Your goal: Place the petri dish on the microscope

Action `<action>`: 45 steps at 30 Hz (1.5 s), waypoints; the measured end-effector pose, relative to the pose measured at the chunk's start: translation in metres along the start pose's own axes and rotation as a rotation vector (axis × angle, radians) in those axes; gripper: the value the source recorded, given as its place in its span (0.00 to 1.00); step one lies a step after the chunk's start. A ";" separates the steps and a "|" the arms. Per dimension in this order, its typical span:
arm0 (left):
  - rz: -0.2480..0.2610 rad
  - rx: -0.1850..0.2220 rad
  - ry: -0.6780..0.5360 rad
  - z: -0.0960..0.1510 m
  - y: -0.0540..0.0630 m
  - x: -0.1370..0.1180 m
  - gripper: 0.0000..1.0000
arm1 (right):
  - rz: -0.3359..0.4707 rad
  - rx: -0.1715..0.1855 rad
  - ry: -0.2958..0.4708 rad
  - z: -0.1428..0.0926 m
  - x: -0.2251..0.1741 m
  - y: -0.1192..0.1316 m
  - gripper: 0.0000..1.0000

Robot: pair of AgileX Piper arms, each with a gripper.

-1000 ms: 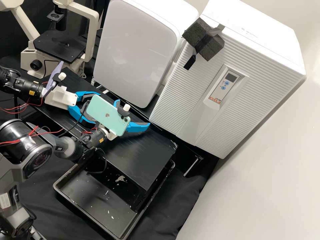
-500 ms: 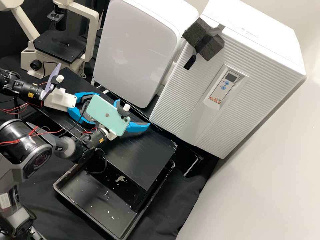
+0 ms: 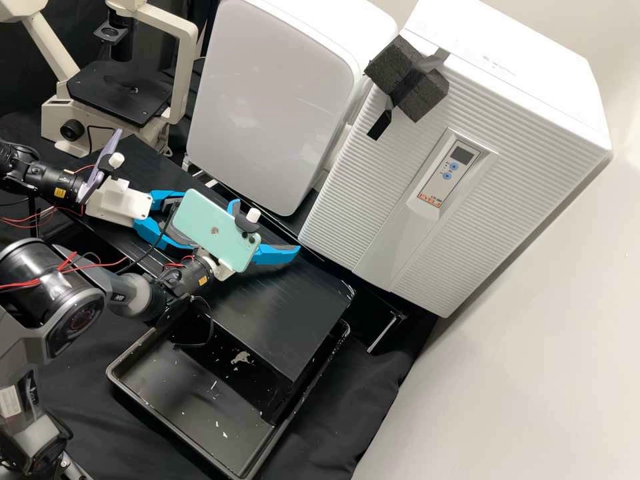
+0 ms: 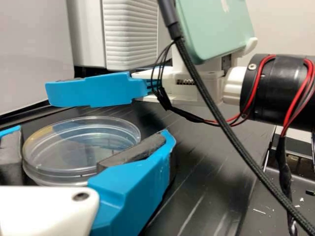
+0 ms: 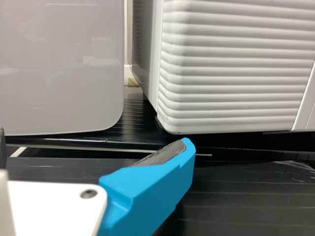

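My left gripper [image 3: 157,232] is low over the black bench in the high view, partly behind the other gripper's phone. In the left wrist view, the clear, round, lidded petri dish [image 4: 81,140] lies flat between the pads of my left gripper [image 4: 93,143], which is shut on its rim from both sides. My right gripper [image 3: 267,227] stands beside it in the high view, and in the right wrist view my right gripper [image 5: 93,147] is open with nothing between its fingers. The cream microscope [image 3: 183,73], with its black stage [image 3: 120,90], is at the far left.
Two white appliances [image 3: 273,100] [image 3: 460,160] stand behind the bench. A black tray [image 3: 193,427] holding pale scraps is at the near side. A cable [image 4: 231,135] hangs across the left wrist view, in front of the right arm.
The left gripper's wrist has shifted slightly toward the near side in the high view, and its blue fingers have drawn closer together. My right arm has kept still.
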 end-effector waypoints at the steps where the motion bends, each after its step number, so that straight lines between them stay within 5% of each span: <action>1: 0.005 0.006 -0.003 0.000 0.000 0.000 0.00 | 0.000 0.000 0.000 0.000 0.000 0.000 1.00; 28: 0.022 0.016 -0.001 0.001 -0.003 -0.005 0.00 | 0.000 0.000 0.000 0.000 0.000 0.000 1.00; 36: 0.038 0.019 0.109 -0.017 0.013 -0.037 0.00 | 0.000 0.000 0.000 0.000 0.000 0.000 1.00; 45: 0.157 -0.013 0.206 -0.029 0.045 -0.080 0.00 | 0.000 0.000 0.000 0.000 0.000 0.000 1.00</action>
